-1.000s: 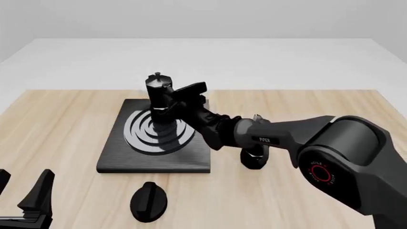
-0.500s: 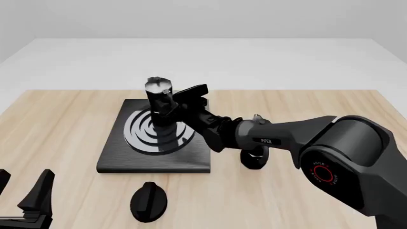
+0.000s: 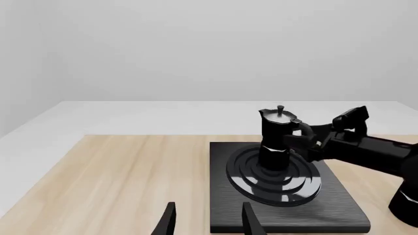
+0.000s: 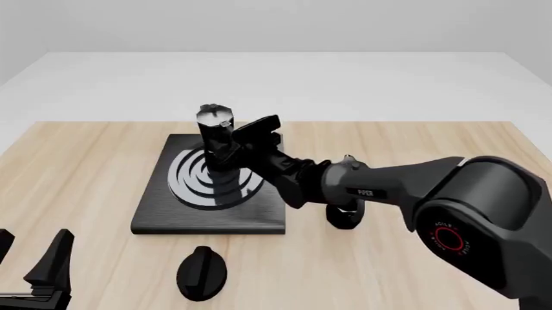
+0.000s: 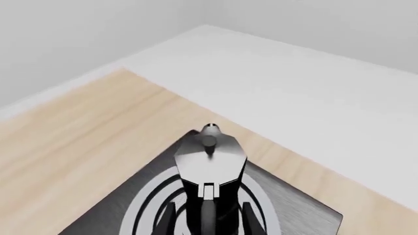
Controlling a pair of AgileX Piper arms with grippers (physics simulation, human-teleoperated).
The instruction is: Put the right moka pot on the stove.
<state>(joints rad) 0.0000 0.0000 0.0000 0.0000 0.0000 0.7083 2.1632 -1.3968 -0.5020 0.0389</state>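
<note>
The right moka pot (image 4: 214, 132), black with a silvery lid, stands upright on the silver rings of the stove (image 4: 258, 216). It also shows in the left wrist view (image 3: 277, 129) and the right wrist view (image 5: 209, 156). My right gripper (image 4: 226, 152) is at the pot from its handle side. In the right wrist view its fingers (image 5: 168, 218) flank the pot's lower body with small gaps, so it (image 5: 209, 220) looks open. My left gripper (image 4: 30, 255) is open and empty at the near left, also in its own view (image 3: 207, 220).
The other moka pot (image 4: 345, 216) stands to the right of the stove, mostly hidden behind my right arm. A small black oval knob (image 4: 201, 272) lies on the wood in front of the stove. The stove slab also shows in the wrist views (image 3: 339, 205) (image 5: 294, 210).
One second ago the pot was tilted and a little higher over the rings. It has come down and stands upright. It has hardly moved in the last half second.
</note>
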